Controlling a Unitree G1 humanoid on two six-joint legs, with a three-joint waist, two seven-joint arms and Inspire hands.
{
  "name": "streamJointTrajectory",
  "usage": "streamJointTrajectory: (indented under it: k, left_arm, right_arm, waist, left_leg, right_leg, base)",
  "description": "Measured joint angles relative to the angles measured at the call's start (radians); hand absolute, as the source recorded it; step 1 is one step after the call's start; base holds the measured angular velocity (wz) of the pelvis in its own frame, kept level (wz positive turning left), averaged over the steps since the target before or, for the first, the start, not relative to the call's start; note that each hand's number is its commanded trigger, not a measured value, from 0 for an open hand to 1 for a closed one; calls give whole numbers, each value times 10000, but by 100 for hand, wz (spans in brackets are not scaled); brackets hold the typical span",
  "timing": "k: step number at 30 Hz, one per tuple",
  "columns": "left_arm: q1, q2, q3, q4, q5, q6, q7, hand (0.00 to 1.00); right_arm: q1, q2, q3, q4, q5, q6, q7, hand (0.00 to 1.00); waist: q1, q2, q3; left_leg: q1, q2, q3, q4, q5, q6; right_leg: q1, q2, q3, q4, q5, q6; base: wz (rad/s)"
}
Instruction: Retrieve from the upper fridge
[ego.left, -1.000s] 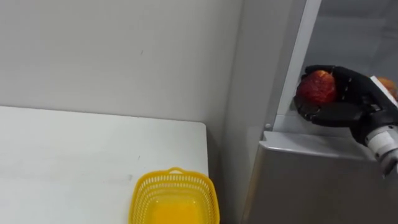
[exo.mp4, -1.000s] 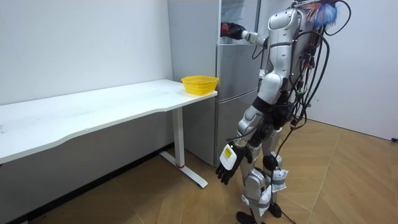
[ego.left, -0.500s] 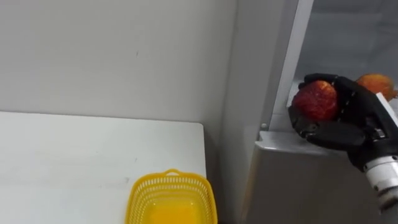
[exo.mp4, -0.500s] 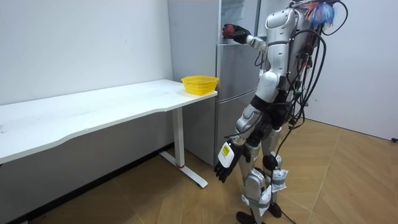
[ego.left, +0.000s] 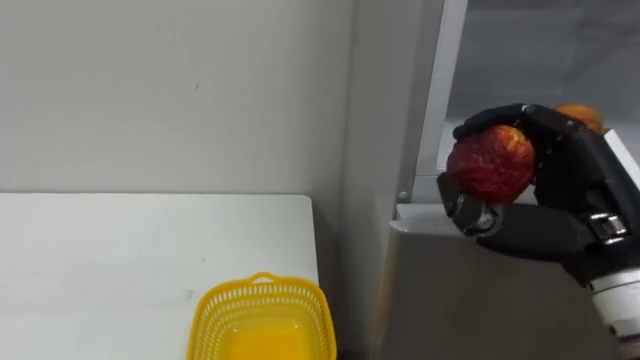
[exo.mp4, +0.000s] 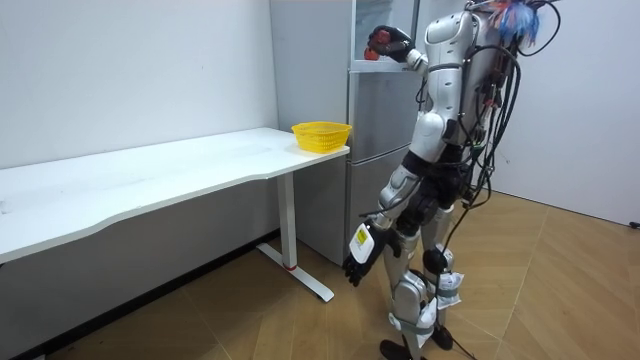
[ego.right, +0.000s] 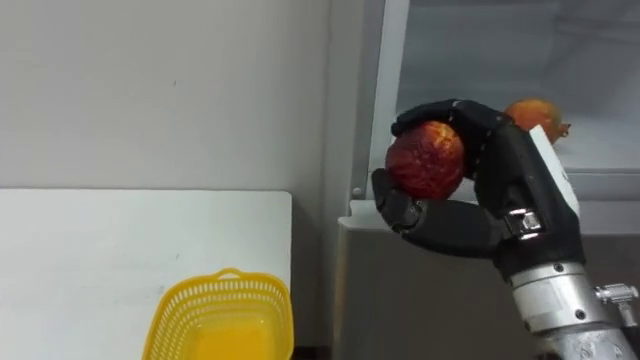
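So the right hand (ego.left: 555, 215) has its fingers wrapped round a red fruit (ego.left: 490, 162), holding it up in front of the open upper fridge (ego.left: 470, 290), above and right of the yellow basket (ego.left: 262, 318) on the counter (ego.left: 100, 260). The left hand (exo.mp4: 360, 262) hangs loose by the thigh.

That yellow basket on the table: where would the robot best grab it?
Probably take the yellow basket by its rim, at the small raised loop on its far side, coming from above: it stands upright, mouth open upward, and its mesh walls slope outward.
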Motion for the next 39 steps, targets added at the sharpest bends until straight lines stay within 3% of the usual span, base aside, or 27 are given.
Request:
streamJointTrajectory:
  k: [4, 10, 16, 18, 19, 23, 28, 31, 35, 39]
  left_arm:
    - [-109, 9, 11, 207, -11, -192, -8, 0]
    - [-420, 14, 2, 833, -5, -349, -28, 0]
    - [-522, 138, -257, 760, -11, -362, -455, 0]
    - [-599, 194, -379, 741, -13, -364, -514, 0]
    - [-607, 200, -387, 714, -7, -365, -526, 0]
    - [-759, 201, -376, 717, 7, -366, -767, 0]
    - [-806, 209, -365, 718, 18, -361, -846, 0]
    - [-758, 210, -359, 732, 8, -332, -813, 0]
    - [-692, 266, -364, 730, -4, -138, -950, 0]
    - [-739, 278, -365, 718, -5, -137, -1266, 0]
  right_arm:
    - [46, 89, 193, -570, -850, -69, 405, 100]
    - [43, 102, 694, -848, -1322, -185, 1227, 100]
    - [29, 102, 1444, -83, -2091, -190, 1897, 100]
    - [27, 101, 1622, 236, -2206, -191, 2050, 100]
    - [24, 102, 1659, 323, -2289, -192, 2053, 100]
    - [-18, 109, 1908, 1133, -3557, -237, 2149, 100]
    - [-685, 300, 2289, 2241, -4489, -179, 2262, 100]
    - [-982, 311, 2472, 3019, -4808, 61, 2262, 100]
    - [-1500, 452, 2676, 4083, -4912, 144, 2238, 100]
    - [-2027, 696, 2894, 4952, -5027, 239, 2066, 100]
  waist:
    - [144, -62, 66]
    - [407, -196, 93]
    - [810, -326, 95]
    - [908, -363, 209]
    - [921, -369, 217]
    - [1251, -433, 195]
    - [1522, -508, 203]
    - [1750, -615, 209]
    - [1989, -776, 267]
    - [2121, -762, 278]
  left_leg:
    - [-16, 41, 138, -4, -2, -1]
    - [-19, 41, 162, -2, -3, 0]
    - [-149, 36, 124, 35, -6, 6]
    - [-236, 36, 32, 113, -12, 11]
    - [-284, 36, -2, 154, -13, 11]
    - [-351, 25, -123, 216, -11, 11]
    - [-365, 11, -181, 261, -9, 12]
    - [-398, -37, -353, 305, -6, 20]
    - [-451, -85, -572, 370, 0, 33]
    - [-587, -105, -747, 553, -21, 61]
  right_leg:
    - [-141, 25, 196, 130, 1, -3]
    - [-183, 27, 255, 160, 1, -3]
    - [-265, 8, 174, 157, 18, -10]
    - [-274, 4, 88, 156, 18, -10]
    - [-290, 4, 66, 155, 18, -10]
    - [-291, -13, -76, 154, 18, -10]
    - [-260, -28, -172, 151, 17, -10]
    - [-197, -58, -293, 139, 14, -7]
    - [-141, -97, -567, 135, 1, 11]
    - [-133, -134, -820, 143, 1, 12]
  base:
    - [-13]
    - [-2]
    - [2]
    - [11]
    - [20]
    - [7]
    - [3]
    - [15]
    - [17]
    - [16]
